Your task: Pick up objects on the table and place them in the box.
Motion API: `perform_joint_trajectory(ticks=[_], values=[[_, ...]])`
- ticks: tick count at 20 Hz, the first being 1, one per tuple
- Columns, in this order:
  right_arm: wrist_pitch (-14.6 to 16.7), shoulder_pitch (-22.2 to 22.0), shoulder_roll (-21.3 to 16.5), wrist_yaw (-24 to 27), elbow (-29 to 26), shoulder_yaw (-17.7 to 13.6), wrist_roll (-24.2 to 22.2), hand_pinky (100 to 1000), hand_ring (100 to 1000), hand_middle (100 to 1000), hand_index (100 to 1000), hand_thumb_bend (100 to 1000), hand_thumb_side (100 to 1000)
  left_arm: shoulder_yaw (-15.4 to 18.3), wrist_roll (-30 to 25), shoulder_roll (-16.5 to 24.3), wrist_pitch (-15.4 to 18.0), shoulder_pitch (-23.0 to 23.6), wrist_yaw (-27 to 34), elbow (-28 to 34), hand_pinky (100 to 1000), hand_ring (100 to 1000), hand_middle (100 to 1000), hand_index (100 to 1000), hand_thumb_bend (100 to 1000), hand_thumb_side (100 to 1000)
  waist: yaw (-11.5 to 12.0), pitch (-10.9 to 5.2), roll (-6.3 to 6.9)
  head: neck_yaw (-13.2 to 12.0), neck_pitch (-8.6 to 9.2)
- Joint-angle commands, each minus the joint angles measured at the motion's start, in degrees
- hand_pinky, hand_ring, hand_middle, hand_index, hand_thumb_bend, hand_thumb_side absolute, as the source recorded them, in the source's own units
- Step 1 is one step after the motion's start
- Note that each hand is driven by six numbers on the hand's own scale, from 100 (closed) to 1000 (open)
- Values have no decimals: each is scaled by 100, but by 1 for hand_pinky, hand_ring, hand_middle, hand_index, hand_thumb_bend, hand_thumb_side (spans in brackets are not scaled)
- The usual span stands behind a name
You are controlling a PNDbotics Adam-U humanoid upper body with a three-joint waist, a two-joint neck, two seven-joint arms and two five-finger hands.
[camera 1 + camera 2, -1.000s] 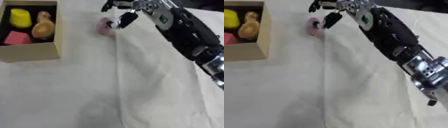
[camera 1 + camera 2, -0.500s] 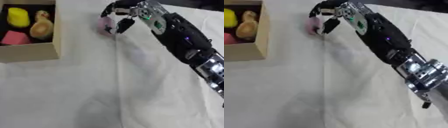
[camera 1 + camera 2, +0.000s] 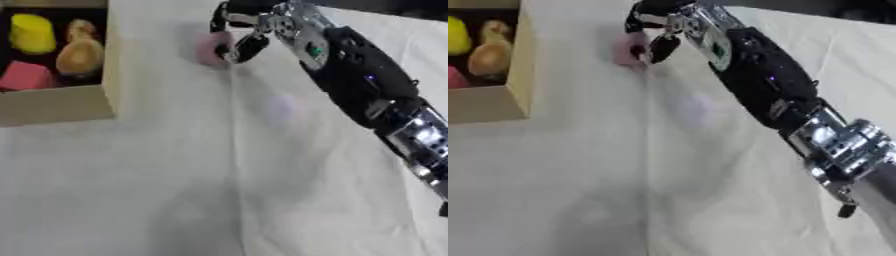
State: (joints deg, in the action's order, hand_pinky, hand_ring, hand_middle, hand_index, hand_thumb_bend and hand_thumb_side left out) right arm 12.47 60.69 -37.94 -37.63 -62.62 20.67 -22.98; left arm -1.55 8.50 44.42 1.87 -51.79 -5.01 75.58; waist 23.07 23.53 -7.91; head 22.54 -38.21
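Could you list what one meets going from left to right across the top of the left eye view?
Yellow object → tan pear-shaped object → box wall → pink object → right hand.

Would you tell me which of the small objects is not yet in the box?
The pale pink one on the cloth, at the right hand; the others lie inside the box.

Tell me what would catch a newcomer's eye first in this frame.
The black right arm sweeps in from the lower right to the table's far side, where the right hand curls round a pink object on the white cloth. At upper left, the box holds a yellow piece, a tan pear-shaped piece and a pink block.
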Motion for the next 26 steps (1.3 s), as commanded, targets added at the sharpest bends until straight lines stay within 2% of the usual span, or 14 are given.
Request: perform_joint_trajectory(ticks=[1, 6, 7, 8, 11, 16, 21, 26], values=[[-144, 215, -104, 106, -268, -116, 253, 858, 721, 495, 554, 100, 100, 45, -3, 199, 22, -54, -15, 49, 836, 803, 784, 903, 601, 826, -19, -190, 86, 37, 17], [-325, 598, -14, 103, -536, -199, 330, 860, 714, 501, 568, 100, 100, 50, -7, 227, 28, -32, -14, 53, 837, 804, 784, 903, 601, 825, -28, -277, 88, 61, -15], [-357, 711, 48, 119, -568, -215, 330, 860, 711, 503, 569, 100, 196, 54, -4, 231, 29, -27, -10, 55, 837, 804, 784, 903, 601, 824, -16, -299, 89, 76, -24], [-381, 822, 125, 131, -591, -227, 329, 859, 708, 499, 568, 100, 100, 59, 1, 230, 30, -24, -3, 59, 837, 804, 785, 903, 601, 823, 2, -319, 90, 100, -35], [-407, 1140, 420, 119, -607, -210, 299, 860, 708, 501, 570, 100, 100, 63, 11, 216, 33, -22, 31, 75, 837, 804, 785, 903, 601, 823, 137, -386, 90, 224, -41], [-260, 1449, 934, -164, -528, -63, 200, 861, 710, 504, 571, 100, 100, 114, 65, 234, 35, -58, 128, 139, 838, 804, 785, 903, 603, 819, 501, -465, 94, 571, 23], [-63, 1549, 1479, -500, -205, 34, 109, 857, 703, 504, 572, 100, 100, 258, 208, 278, 57, -155, 429, 271, 837, 804, 784, 903, 604, 811, 768, -453, 105, 955, 71], [83, 1589, 1999, -762, 157, 58, 183, 856, 707, 508, 579, 100, 100, 314, 279, 236, 66, -242, 644, 355, 838, 805, 785, 903, 604, 810, 903, -416, 84, 1106, 122]])
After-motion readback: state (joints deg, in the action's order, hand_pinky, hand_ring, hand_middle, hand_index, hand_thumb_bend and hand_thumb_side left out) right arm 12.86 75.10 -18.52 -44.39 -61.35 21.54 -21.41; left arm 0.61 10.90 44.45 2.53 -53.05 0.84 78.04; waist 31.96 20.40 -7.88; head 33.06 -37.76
